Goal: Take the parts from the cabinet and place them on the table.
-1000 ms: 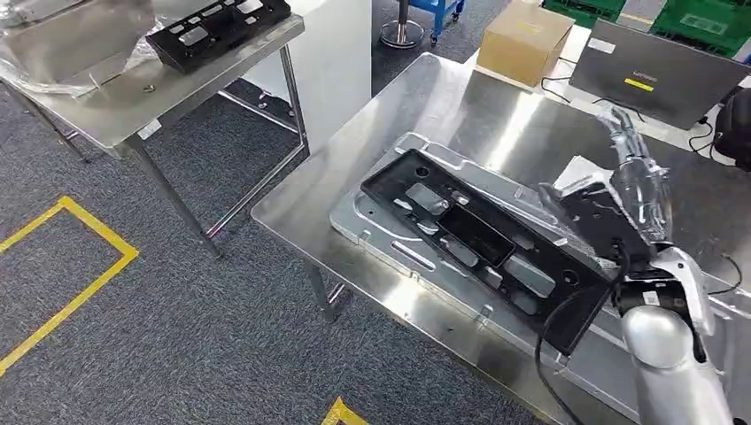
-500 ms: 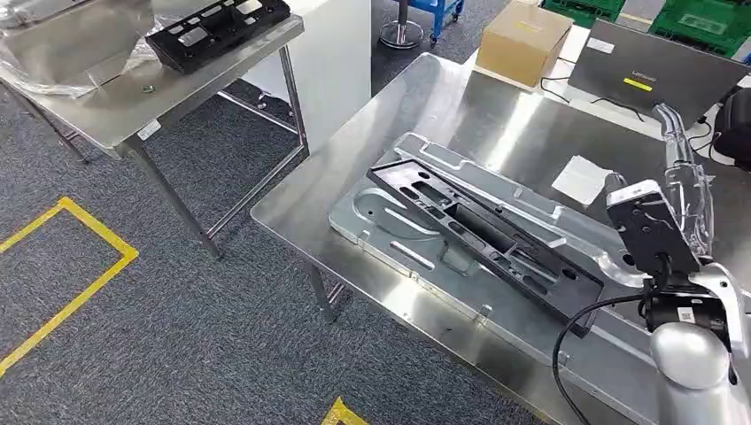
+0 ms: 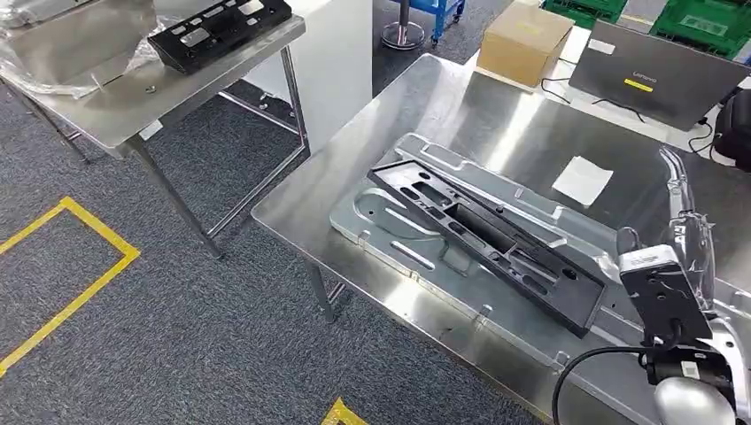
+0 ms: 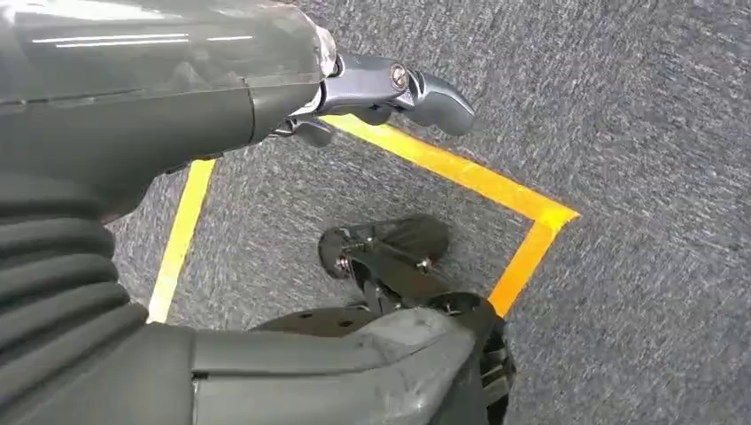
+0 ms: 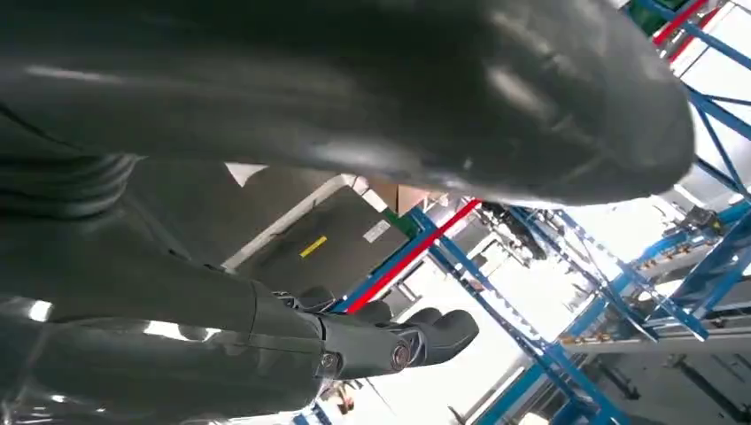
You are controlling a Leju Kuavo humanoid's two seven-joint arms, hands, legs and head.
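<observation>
Right hand (image 3: 686, 221) open, holding nothing, raised beside black part (image 3: 487, 243) on grey panel (image 3: 390, 226); laptop (image 3: 660, 75) behind.

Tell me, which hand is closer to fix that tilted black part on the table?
The right hand, probably. It is raised beside the long black plastic frame, which leans tilted on the silver metal panel. The left hand hangs over grey carpet, holding nothing.
</observation>
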